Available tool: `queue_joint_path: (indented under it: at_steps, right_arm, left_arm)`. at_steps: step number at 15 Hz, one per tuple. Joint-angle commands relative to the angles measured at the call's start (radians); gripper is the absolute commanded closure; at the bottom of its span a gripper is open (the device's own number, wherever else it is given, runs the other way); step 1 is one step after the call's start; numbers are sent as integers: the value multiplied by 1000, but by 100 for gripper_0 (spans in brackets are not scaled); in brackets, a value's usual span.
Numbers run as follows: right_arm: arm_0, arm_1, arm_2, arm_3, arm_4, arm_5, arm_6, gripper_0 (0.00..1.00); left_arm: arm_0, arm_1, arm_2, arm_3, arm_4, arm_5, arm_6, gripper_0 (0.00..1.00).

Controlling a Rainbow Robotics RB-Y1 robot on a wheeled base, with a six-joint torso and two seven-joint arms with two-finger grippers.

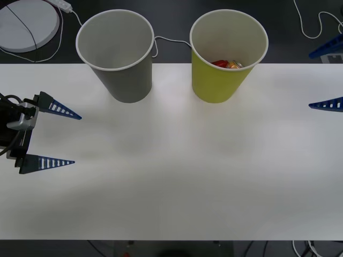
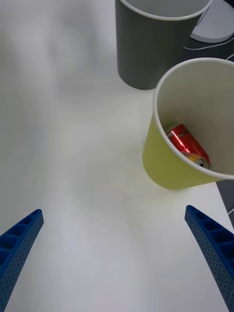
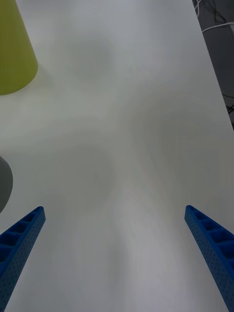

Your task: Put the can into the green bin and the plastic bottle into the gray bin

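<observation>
1. The can [image 2: 187, 146] lies on its side at the bottom of the green bin [image 1: 217, 85], its red-orange body and gold end visible from the right wrist view and as a glimpse of red over the rim in the front view. That half of the task looks finished.

2. The gray bin [image 1: 126, 80] stands upright beside the green bin, at the far edge of the bench [image 1: 171, 176], the two near each other but apart. From above, what shows of its pale inside looks bare; its bottom is not fully visible, so I cannot tell for certain whether a bottle is in there.

3. No plastic bottle is visible on the white bench top between the arms or near the bins. Judging from this, either the bottle already rests deep in the gray bin, or that half is left to do and the bottle is somewhere I cannot see.

4. The left gripper [image 1: 59, 136] hovers at the robot's left edge of the bench, well apart from both bins, its blue ribbed fingers spread wide and holding nothing.

5. The right gripper [image 1: 328, 77] is moving at the right edge of the bench, near the far corner, fingers likewise wide apart and empty, pointed toward the green bin.

6. With both grippers drawn back and empty, the left arm is still and the right is moving, neither mid-grasp.
</observation>
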Motion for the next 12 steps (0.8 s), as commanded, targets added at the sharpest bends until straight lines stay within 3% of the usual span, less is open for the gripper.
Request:
queue_joint_path:
  at_steps: [1, 5, 12]
  right_arm:
    - [110, 34, -62, -3, -30, 0, 107, 0]
    - [233, 53, -87, -1, -59, 0, 239, 0]
    - [316, 150, -111, 40, -45, 0, 392, 0]
  left_arm:
    - [0, 0, 0, 0, 0, 0, 0, 0]
    - [0, 0, 0, 0, 0, 0, 0, 0]
    - [0, 0, 0, 0, 0, 0, 0, 0]
